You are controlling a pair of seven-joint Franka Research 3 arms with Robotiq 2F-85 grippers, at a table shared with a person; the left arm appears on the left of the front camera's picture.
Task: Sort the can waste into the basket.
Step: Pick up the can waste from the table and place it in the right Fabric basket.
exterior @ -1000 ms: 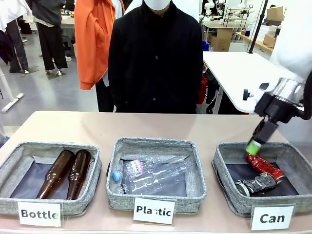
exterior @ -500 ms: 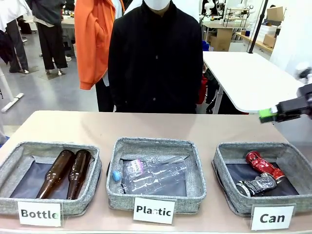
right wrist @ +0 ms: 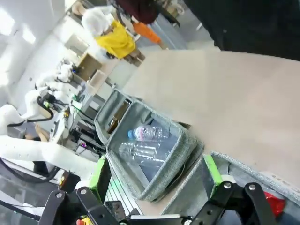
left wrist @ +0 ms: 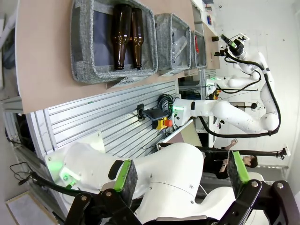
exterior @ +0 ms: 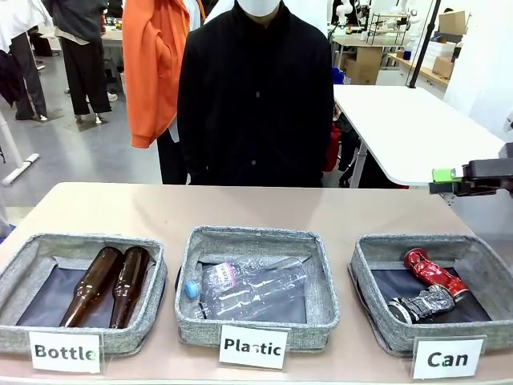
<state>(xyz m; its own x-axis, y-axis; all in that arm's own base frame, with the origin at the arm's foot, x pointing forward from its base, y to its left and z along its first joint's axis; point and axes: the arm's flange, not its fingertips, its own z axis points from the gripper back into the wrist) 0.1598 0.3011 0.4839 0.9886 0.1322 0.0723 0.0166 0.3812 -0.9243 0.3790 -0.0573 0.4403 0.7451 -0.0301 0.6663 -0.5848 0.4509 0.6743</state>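
— What was cut off or hard to make out?

— The right gripper (exterior: 439, 181) was seen at the right edge of the front view, its arm cropped by the frame; one green pad (exterior: 443, 174) was visible there. In the right wrist view the red can (right wrist: 274, 204) was glimpsed as a sliver behind a finger. The dark can (exterior: 422, 304) was crumpled, its print unreadable. The person (exterior: 255, 96) was cropped at the top.

— Where were the cans relative to that gripper?

— Both cans were pictured lying inside the "Can" basket (exterior: 370, 249), the red can (exterior: 434, 273) touching the dark one at the far right. The right gripper was held wide open and empty, above the basket's far right corner, well apart from the cans. The left gripper (left wrist: 183, 177) was likewise spread wide with nothing between its fingers, far from the baskets.
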